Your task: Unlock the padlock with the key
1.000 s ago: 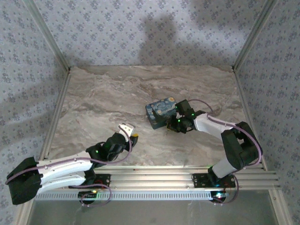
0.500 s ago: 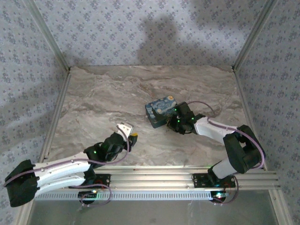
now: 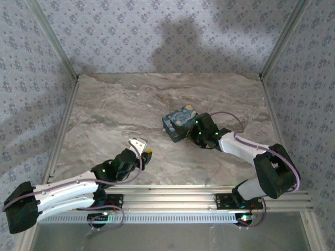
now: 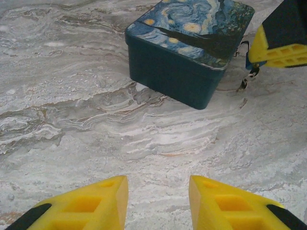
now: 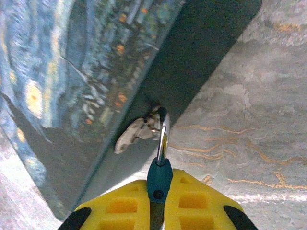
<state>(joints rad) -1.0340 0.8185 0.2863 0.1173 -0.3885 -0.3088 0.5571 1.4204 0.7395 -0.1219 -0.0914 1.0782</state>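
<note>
Nearest, by the front edge of the table toward its left corner, the left gripper hung with its fingers spread and nothing between them. Farther in, right of the middle, the right gripper pinched the blue head of the key, whose blade tip met the small silver padlock. That padlock hung on the dark side of the painted box, midway between the front and back edges.

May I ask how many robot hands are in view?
2: the left hand hovers open over the table, front-left; the right hand is shut on a key beside the box.
</note>
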